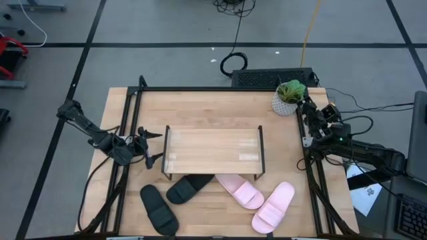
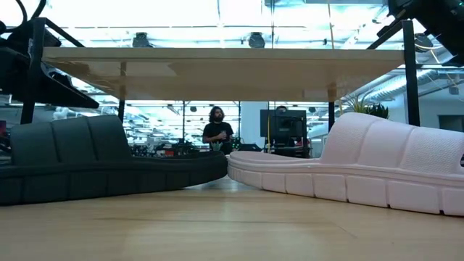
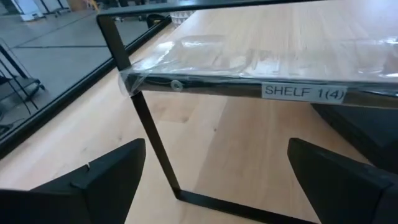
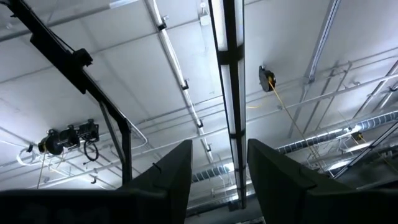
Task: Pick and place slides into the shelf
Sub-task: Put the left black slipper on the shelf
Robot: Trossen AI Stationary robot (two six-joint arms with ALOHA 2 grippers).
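Note:
The shelf (image 1: 213, 148) stands mid-table, a pale board on a thin black frame, labelled "SHELF 1(4)" (image 3: 303, 92). One black slide (image 1: 189, 188) and one pink slide (image 1: 240, 190) lie with their far ends under its near edge. They also show in the low view as the black slide (image 2: 109, 159) and the pink slide (image 2: 362, 170). A second black slide (image 1: 159, 210) and a second pink slide (image 1: 273, 207) lie nearer the table's near edge. My left gripper (image 1: 155, 147) (image 3: 217, 162) is open, level at the shelf's left end, facing its frame leg (image 3: 152, 143). My right gripper (image 1: 309, 110) (image 4: 219, 155) waits at the table's right edge, pointing up, fingers a little apart.
A potted plant (image 1: 290, 98) stands at the table's far right corner beside my right arm. A black device (image 1: 273, 78) sits behind the far edge. Black frame rails (image 1: 127, 133) run along the table's left and right sides. A person (image 2: 217, 132) stands far off in the room.

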